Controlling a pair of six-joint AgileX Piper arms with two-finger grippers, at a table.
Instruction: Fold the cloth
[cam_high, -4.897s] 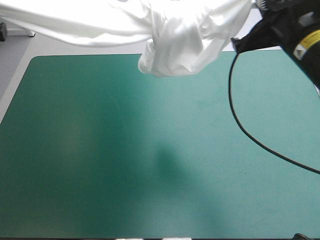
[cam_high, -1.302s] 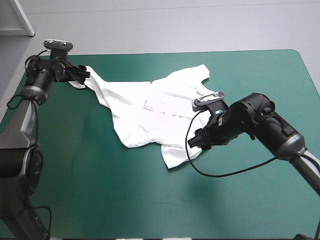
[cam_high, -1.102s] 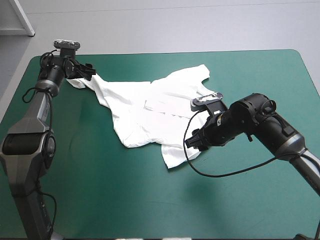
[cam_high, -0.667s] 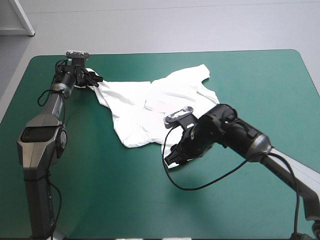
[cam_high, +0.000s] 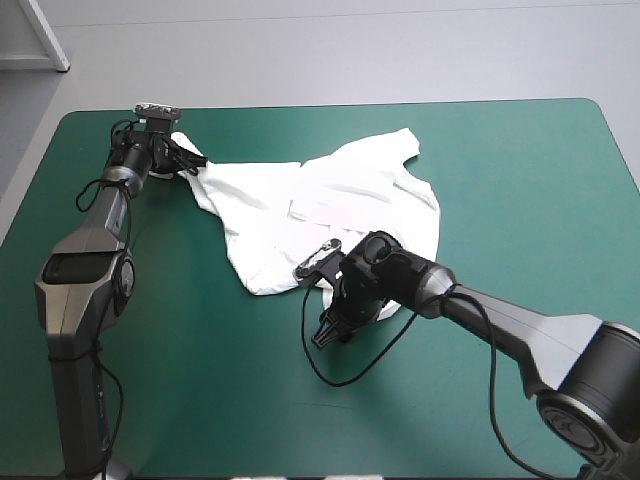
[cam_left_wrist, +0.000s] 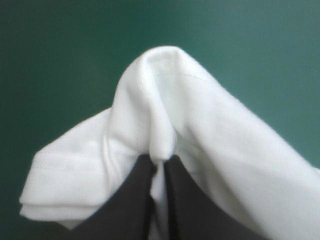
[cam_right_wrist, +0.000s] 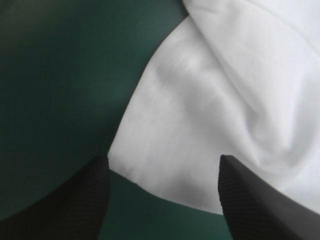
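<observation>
The white T-shirt (cam_high: 310, 205) lies spread and rumpled on the teal-green cover, a little beyond the table's middle. My left gripper (cam_high: 188, 160) is at the shirt's far-left sleeve. In the left wrist view its black fingers (cam_left_wrist: 137, 200) meet in a point, shut on a raised fold of the sleeve (cam_left_wrist: 165, 100). My right gripper (cam_high: 328, 330) hangs low over the shirt's near corner. Its fingers (cam_right_wrist: 240, 192) stand apart in the right wrist view, the hemmed corner of the T-shirt (cam_right_wrist: 200, 125) lying between and ahead of them. The right gripper (cam_right_wrist: 162, 167) holds nothing.
Bare teal-green cover (cam_high: 160, 380) stretches from the shirt to the table's near edge and to both sides. The right arm reaches across the near right part of the table.
My left gripper has shut on the sleeve fold. The right arm has swung left and nearer along the shirt to its near corner, and its fingers have opened.
</observation>
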